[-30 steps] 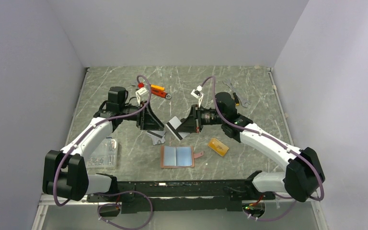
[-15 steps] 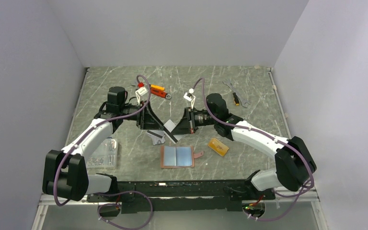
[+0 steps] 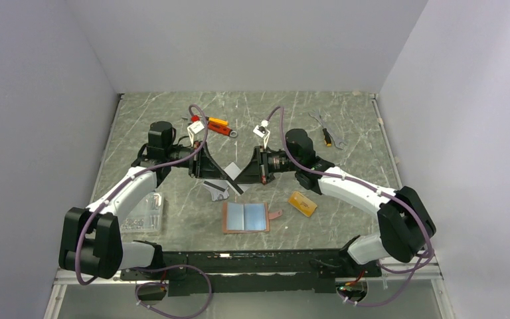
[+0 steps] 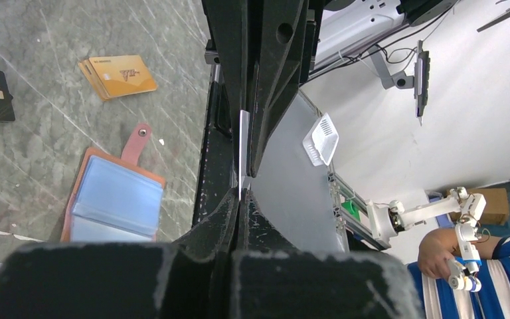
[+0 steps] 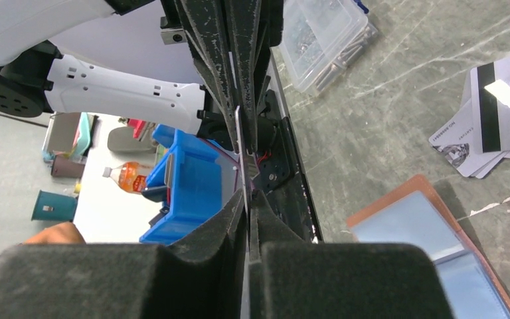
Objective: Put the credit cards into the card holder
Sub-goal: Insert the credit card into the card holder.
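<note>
— Who holds the silver card?
— Both: left gripper and right gripper pinch it, fully closed. The card holder lies open below them. If both pull, it bends or drops

Both arms sweep in from the lower corners of the overhead view, elbows pushed outward and forearms angling up toward mid-frame. The left gripper and right gripper meet nose to nose at centre frame, with their wrists rolled sideways. Each pair of jaws is pinched tight on opposite ends of one silver-grey card, held off the table.
</note>
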You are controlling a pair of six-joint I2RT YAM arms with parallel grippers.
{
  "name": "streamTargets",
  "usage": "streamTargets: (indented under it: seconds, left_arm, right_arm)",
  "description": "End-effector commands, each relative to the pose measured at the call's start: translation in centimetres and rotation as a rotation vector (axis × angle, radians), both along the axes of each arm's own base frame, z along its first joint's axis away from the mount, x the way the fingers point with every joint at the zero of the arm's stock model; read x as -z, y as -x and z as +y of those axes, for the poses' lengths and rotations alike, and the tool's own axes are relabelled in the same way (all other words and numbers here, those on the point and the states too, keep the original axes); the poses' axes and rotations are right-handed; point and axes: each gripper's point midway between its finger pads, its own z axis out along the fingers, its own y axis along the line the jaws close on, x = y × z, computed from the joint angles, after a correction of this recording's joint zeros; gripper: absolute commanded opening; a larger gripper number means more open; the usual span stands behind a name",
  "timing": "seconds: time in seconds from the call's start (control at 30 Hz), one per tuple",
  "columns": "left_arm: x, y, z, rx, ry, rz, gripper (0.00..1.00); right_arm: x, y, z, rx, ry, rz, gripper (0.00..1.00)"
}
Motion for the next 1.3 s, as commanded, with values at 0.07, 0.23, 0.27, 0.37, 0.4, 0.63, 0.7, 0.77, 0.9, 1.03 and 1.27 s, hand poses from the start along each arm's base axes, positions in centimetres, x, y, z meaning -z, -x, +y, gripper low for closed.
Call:
streamTargets:
  seconds: [0.07, 0.23, 0.27, 0.37, 0.4, 0.63, 0.7, 0.77, 0.9, 1.03, 1.27]
  left_arm:
    - [-0.8, 0.7, 0.1, 0.036, 0.025, -0.045, 0.0]
    - [-0.6, 0.6, 0.2, 0.03, 0.019, -0.042, 0.0]
    - [-0.6, 0.6, 0.1, 0.028, 0.017, -0.043, 0.0]
    - [-0.6, 0.6, 0.2, 0.023, 0.013, -0.047, 0.0]
    - [-0.5, 0.6, 0.2, 0.022, 0.012, -0.046, 0.0]
    - [0.1, 0.1, 0.1, -0.004, -0.019, -0.014, 0.19]
    - [1.1, -0.4, 0.0, -0.048, -0.07, -0.02, 0.37]
    - [2.4, -0.7, 0.1, -0.08, -0.102, -0.014, 0.44]
    - [6.9, -1.0, 0.6, -0.163, -0.184, 0.008, 0.51]
    - [9.8, -1.8, 1.1, -0.177, -0.322, -0.059, 0.48]
    - [13.0, 0.6, 1.0, 0.033, -0.497, -0.361, 0.43]
  right_arm:
    - [-2.5, -1.1, 0.5, 0.009, -0.012, -0.105, 0.14]
    - [-3.3, -1.9, 0.3, 0.01, -0.012, -0.11, 0.18]
    - [-3.3, -1.8, 0.3, 0.006, -0.014, -0.11, 0.18]
    - [-3.2, -1.6, 0.2, -0.003, -0.014, -0.1, 0.1]
    - [-3.0, -1.6, 0.2, -0.002, -0.01, -0.096, 0.06]
    - [-2.1, -1.0, -0.4, 0.003, 0.022, -0.083, 0.0]
    - [-1.2, -1.1, -0.9, 0.03, 0.063, -0.076, 0.0]
    - [0.8, -1.3, -1.6, 0.088, 0.127, -0.053, 0.0]
    - [6.7, 0.1, -2.9, 0.109, 0.198, 0.077, 0.0]
    - [11.2, 1.6, -3.7, 0.129, 0.24, 0.197, 0.0]
    - [15.6, 2.6, -4.1, 0.118, 0.331, 0.289, 0.0]
